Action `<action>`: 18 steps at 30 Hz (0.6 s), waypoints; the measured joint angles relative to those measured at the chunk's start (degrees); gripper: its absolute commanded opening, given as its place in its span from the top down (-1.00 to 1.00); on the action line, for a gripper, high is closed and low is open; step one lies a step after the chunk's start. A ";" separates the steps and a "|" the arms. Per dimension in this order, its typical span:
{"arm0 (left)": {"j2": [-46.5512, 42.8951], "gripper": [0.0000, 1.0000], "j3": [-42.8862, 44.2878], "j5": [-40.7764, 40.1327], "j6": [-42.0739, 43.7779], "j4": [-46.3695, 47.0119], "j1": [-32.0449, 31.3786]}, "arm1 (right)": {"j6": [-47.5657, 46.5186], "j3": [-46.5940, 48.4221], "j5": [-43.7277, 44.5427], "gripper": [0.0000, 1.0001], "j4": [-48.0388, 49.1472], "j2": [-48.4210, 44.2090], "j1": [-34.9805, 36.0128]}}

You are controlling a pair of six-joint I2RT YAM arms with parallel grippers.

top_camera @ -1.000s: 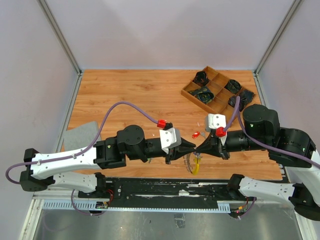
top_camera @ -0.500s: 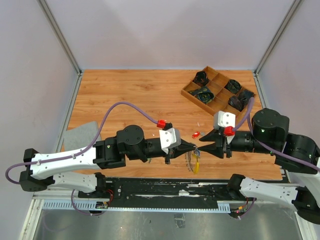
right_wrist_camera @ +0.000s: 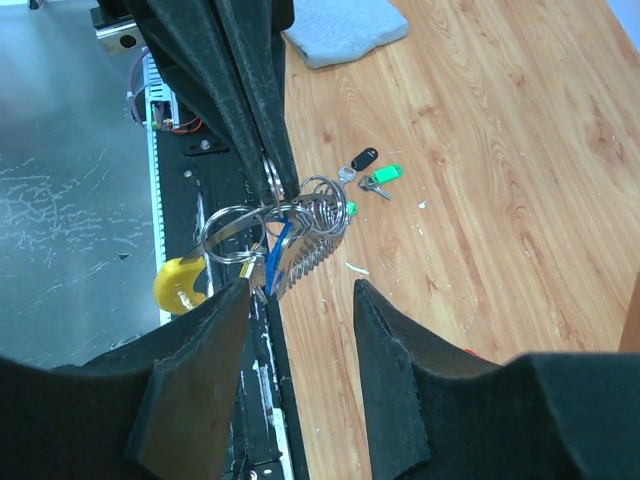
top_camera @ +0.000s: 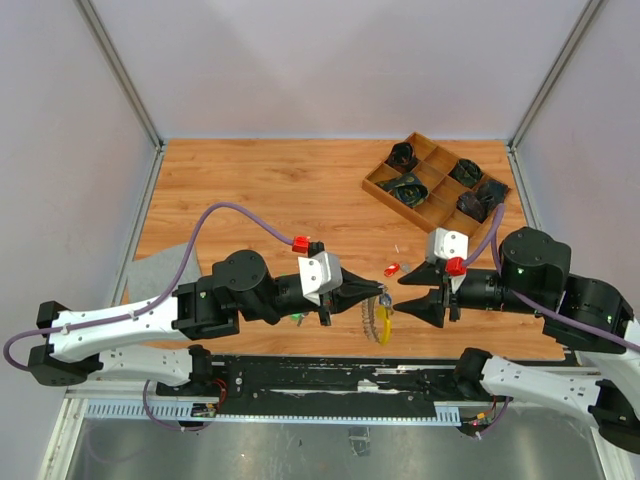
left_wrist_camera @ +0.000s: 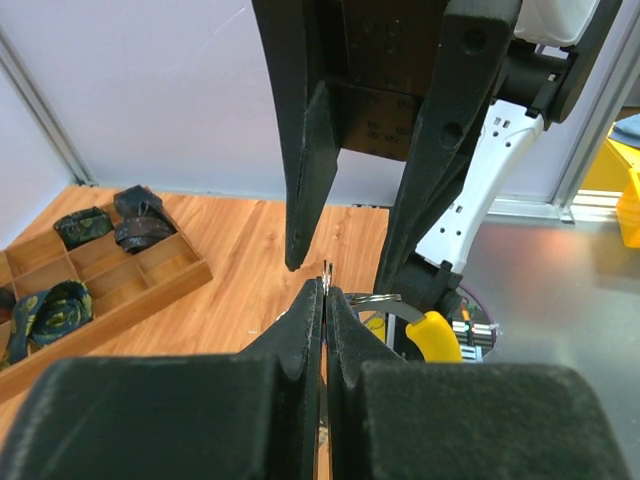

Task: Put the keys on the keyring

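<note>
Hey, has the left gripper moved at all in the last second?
Yes. The left gripper, shut on the keyring, has pulled back leftward, away from the loose red key and toward the gray cloth.

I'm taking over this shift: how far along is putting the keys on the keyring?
Partly done: a blue key hangs on the keyring. In hand: the left gripper is shut on the keyring, holding it up; the right gripper is open and empty. Left: the green key, a black-tagged key and a red key lie loose on the table.
</note>
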 measured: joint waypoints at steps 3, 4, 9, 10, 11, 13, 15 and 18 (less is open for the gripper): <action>0.00 0.99 0.00 0.00 0.02 0.04 0.00 | 0.39 -0.35 -0.52 0.03 0.76 0.22 0.00; 0.02 0.99 0.00 0.00 0.00 0.04 0.00 | 0.61 -0.42 -0.72 0.03 1.14 0.26 0.00; 0.02 0.99 0.00 -0.02 0.02 0.04 0.00 | 1.33 -1.33 -1.99 0.05 3.19 0.26 0.00; 0.02 0.99 0.00 -0.02 0.02 0.04 0.00 | 1.46 -1.62 -2.12 0.07 3.43 0.31 0.00; 0.02 0.99 0.00 0.00 0.02 0.07 0.00 | 1.60 -1.92 -2.25 0.09 3.67 0.33 0.00; 0.02 0.99 0.00 0.00 0.04 0.07 0.00 | 1.75 -2.34 -2.29 0.13 3.87 0.42 0.00; 0.02 0.99 0.00 0.00 0.04 0.07 0.00 | 1.88 -2.56 -2.23 0.19 3.96 0.44 0.00; 0.02 0.99 0.00 0.04 0.04 0.09 0.00 | 2.01 -2.60 -1.90 0.31 4.04 0.46 0.00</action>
